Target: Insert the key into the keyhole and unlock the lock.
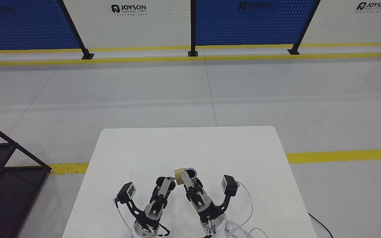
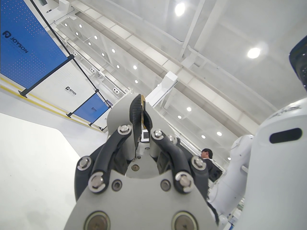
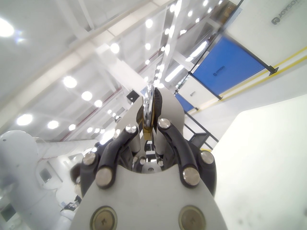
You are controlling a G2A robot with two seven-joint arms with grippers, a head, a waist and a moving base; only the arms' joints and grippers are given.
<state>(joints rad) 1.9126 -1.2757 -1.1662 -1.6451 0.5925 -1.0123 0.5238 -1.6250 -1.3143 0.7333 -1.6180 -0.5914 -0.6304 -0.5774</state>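
Both grippers are raised over the table's front edge with their tips close together. A small brass lock [image 1: 178,174] sits at the tip of my right gripper. In the left wrist view only a thin brass edge [image 2: 143,107] of the key shows between the shut left gripper [image 2: 141,104] pads. My right gripper [image 1: 187,176] is shut on a shiny silver piece [image 3: 148,104], which I take for the lock's shackle. A brass-coloured bit [image 3: 146,131] lies below it toward the palm. Key and lock sit side by side; the keyhole is hidden.
The white table [image 1: 190,149] stretches away beyond the grippers. A black frame [image 1: 18,154] stands off its left side. Blue and white panels [image 1: 250,24] on black feet line the far floor behind yellow lines.
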